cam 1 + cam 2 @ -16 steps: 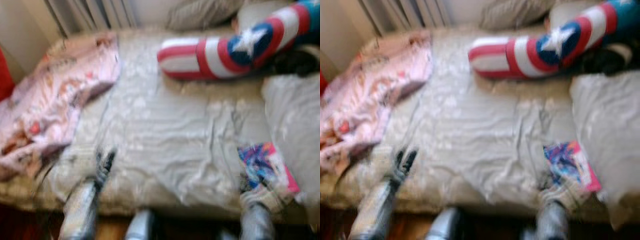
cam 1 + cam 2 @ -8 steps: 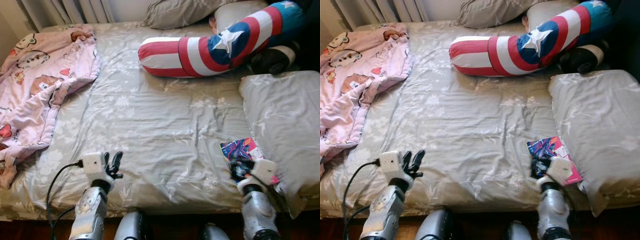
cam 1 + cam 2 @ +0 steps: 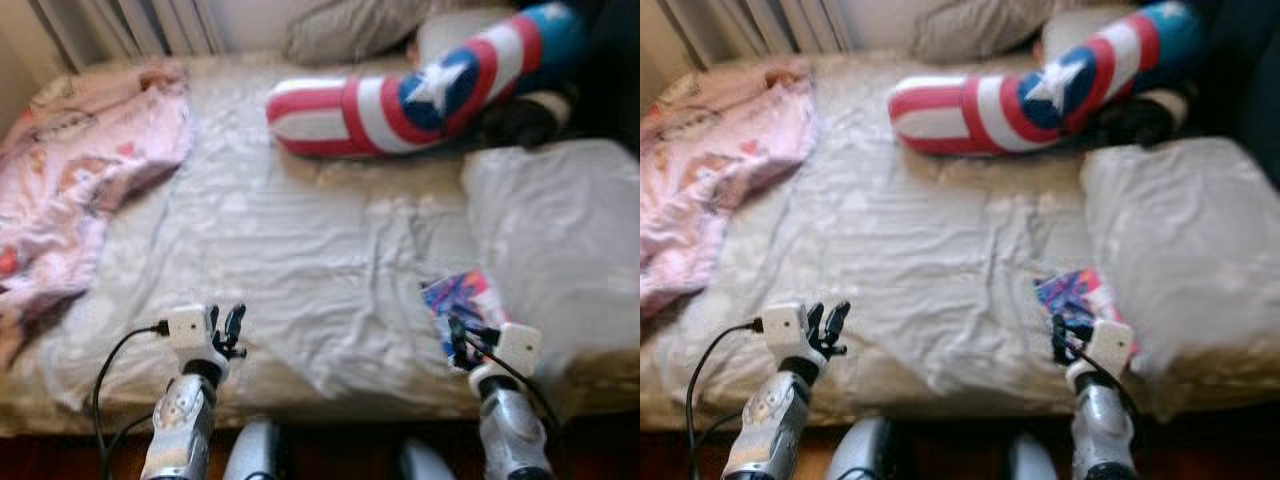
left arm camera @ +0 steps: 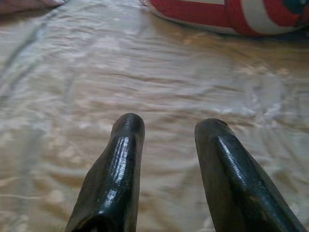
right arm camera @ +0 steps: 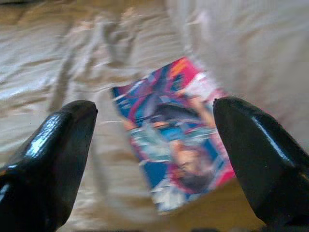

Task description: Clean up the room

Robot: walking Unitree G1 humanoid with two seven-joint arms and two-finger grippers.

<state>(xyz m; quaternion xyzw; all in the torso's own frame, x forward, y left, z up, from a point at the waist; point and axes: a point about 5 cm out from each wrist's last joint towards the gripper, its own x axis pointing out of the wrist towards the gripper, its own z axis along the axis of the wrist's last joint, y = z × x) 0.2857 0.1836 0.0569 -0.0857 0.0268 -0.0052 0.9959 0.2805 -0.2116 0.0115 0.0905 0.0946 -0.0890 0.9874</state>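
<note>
right wrist view: right gripper (image 5: 154,145) poised well above a bright comic book (image 5: 176,147), fingers (image 5: 53,145) spread wide to either side of it, holding nothing, touching nothing. comic book flat on the grey floral sheet of the bed (image 3: 300,240), near the front edge, just beside a grey pillow (image 3: 560,240), one edge at or just under the pillow. left eye view, slightly blurred: right gripper (image 3: 462,345) at the near end of the comic book (image 3: 462,300). left gripper (image 3: 225,330) raised above the front edge of the bed, well apart from the book, fingers (image 4: 116,169) a small gap apart, empty, bare sheet beyond the tips. farther back on the bed, a long red, white and blue bolster with a white star (image 3: 420,95), another grey pillow (image 3: 360,30) behind it. pink cartoon blanket (image 3: 80,170) bunched at the robot's left side of the bed, spilling over the edge. black cable (image 3: 115,370) looping down from the left wrist.
</note>
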